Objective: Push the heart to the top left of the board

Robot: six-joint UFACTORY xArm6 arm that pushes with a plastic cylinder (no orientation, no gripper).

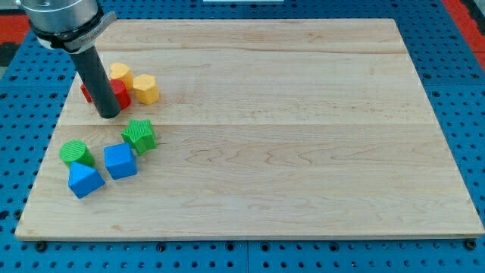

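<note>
The yellow heart (120,73) lies near the board's upper left, just right of the dark rod. My tip (108,114) rests on the wooden board (303,136), just below and left of the heart. A red block (120,95) sits between the tip and the heart, touching both the rod and the heart; the rod hides much of it, so I cannot make out its shape. A yellow hexagon-like block (145,89) sits right of the heart.
A green star (139,135), a green cylinder (76,153), a blue cube (120,161) and a blue wedge-like block (84,180) cluster at the lower left. The board's left edge is close to the tip. A blue pegboard surrounds the board.
</note>
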